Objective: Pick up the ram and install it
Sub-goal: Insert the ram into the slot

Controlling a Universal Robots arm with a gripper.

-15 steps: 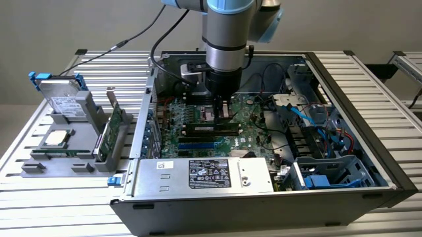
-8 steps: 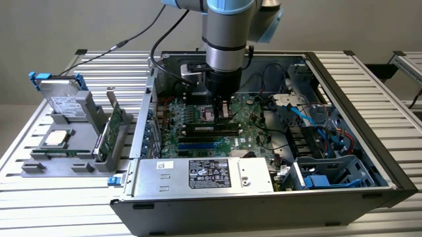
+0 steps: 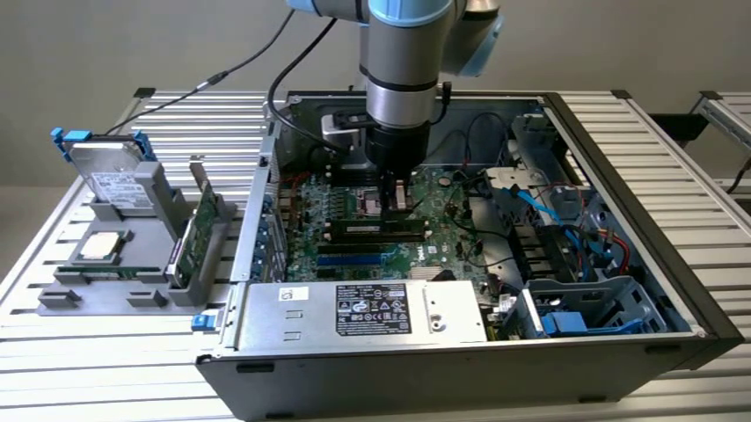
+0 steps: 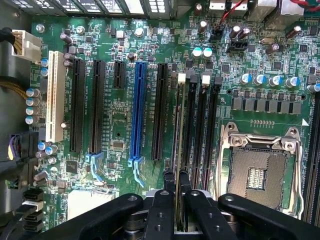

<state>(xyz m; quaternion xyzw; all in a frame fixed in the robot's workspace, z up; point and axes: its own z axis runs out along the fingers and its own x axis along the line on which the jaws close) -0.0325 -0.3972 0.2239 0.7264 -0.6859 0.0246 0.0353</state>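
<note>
My gripper (image 3: 396, 204) hangs straight down inside the open computer case (image 3: 657, 264), low over the green motherboard (image 3: 340, 198). It is shut on the ram (image 4: 178, 130), which the wrist view shows edge-on as a thin strip between the two black fingers (image 4: 169, 182). The ram runs along one of the black memory slots, in line with a white end clip (image 4: 181, 77). From the exterior view, the ram (image 3: 378, 226) lies level with the slots just below the fingertips. I cannot tell whether it is fully seated.
An open CPU socket (image 4: 260, 170) sits beside the memory slots, and a blue expansion slot (image 4: 137, 110) lies on the other side. A power supply (image 3: 364, 312) spans the case front. Outside, at the exterior view's left, a grey rack (image 3: 129, 290) holds a green card (image 3: 202, 224) and a silver drive (image 3: 112, 176).
</note>
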